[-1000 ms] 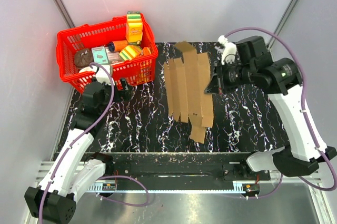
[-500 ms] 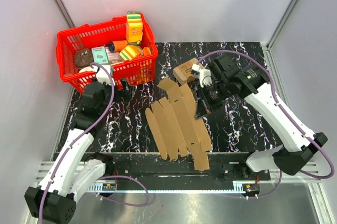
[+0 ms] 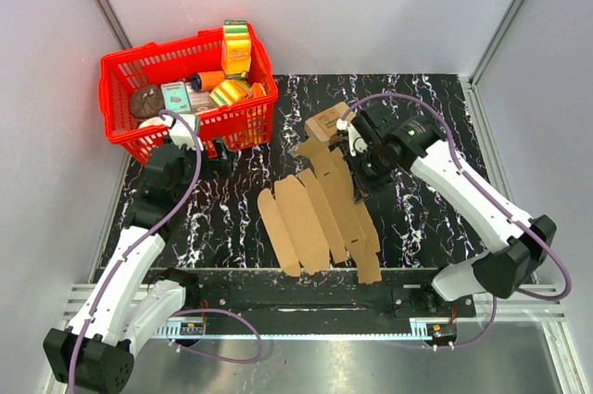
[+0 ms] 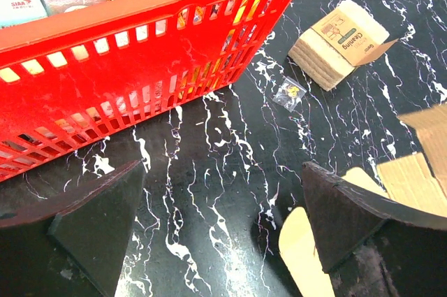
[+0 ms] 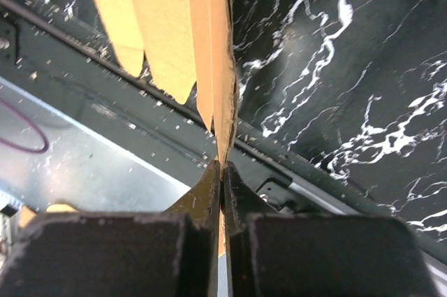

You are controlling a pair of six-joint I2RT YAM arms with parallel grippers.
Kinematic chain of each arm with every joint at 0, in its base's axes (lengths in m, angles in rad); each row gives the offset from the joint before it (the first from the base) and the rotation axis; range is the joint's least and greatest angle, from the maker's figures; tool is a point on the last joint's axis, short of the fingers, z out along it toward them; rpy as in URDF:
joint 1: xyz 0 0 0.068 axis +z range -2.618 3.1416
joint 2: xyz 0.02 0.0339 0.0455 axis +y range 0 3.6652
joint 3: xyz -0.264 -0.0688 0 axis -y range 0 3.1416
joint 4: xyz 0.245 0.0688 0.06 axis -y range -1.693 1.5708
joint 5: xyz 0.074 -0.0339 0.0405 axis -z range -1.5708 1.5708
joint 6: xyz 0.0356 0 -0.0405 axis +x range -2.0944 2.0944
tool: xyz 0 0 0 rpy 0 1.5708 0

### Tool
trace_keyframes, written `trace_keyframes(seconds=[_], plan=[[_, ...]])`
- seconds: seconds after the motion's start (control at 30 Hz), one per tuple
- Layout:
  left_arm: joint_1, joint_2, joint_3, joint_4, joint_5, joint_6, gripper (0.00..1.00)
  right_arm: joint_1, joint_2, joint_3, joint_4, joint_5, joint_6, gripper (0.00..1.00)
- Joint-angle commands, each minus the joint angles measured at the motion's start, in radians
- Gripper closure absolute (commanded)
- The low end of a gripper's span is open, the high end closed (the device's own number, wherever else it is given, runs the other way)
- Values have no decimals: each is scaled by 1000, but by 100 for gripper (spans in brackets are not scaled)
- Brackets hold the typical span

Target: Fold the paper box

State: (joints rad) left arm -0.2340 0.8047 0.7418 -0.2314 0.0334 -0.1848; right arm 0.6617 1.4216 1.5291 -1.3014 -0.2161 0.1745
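Marbled table [image 3: 232,213] | one paper box [image 3: 320,218] — right gripper [image 5: 222,169] pinching | one basket [image 3: 213,125]

The left arm [image 3: 127,269] and right arm [image 3: 466,192] are showing white link shells between black joint housings, with black bases. A purple cable [image 3: 183,195] is running along each. The left tool [image 4: 223,227] and right tool [image 5: 222,171] are showing matte black wedge-shaped fingers.

This looks like a robot test lab — plain white walls [image 3: 324,5] stand around a black table [image 3: 232,218]. A left arm [image 3: 130,264] and a right arm [image 3: 482,209] are bolted to a metal rail [image 3: 315,327].
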Motion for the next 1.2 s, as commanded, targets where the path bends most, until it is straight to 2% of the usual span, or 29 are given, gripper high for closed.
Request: trace_keyframes(seconds=[0.0, 0.2, 0.27, 0.4, 0.47, 0.57, 0.73, 1.0, 1.17], plan=[[2, -4, -9, 47, 29, -8, 1, -45, 69, 8, 93, 98, -73, 96], [2, 7, -7, 49, 36, -8, 1, -132, 180, 37, 126, -43, -203, 90], [2, 10, -7, 47, 39, -8, 1, -161, 218, 63, 125, -90, -233, 81], [2, 14, -7, 47, 42, -7, 1, -194, 275, 121, 125, -124, -268, 53], [2, 16, -9, 46, 40, -8, 1, -209, 290, 138, 134, -131, -270, 47], [2, 21, -7, 44, 40, -8, 1, -244, 277, 134, 163, -132, -245, 43], [2, 25, -4, 41, 37, -8, 1, -316, 162, 13, 315, -94, -109, 32], [2, 36, 2, 33, 49, -7, 1, -511, -64, -384, 574, -77, 262, 29], [-45, 88, 42, -9, 95, 50, 1, -533, -173, -532, 606, 1, 414, 27]])
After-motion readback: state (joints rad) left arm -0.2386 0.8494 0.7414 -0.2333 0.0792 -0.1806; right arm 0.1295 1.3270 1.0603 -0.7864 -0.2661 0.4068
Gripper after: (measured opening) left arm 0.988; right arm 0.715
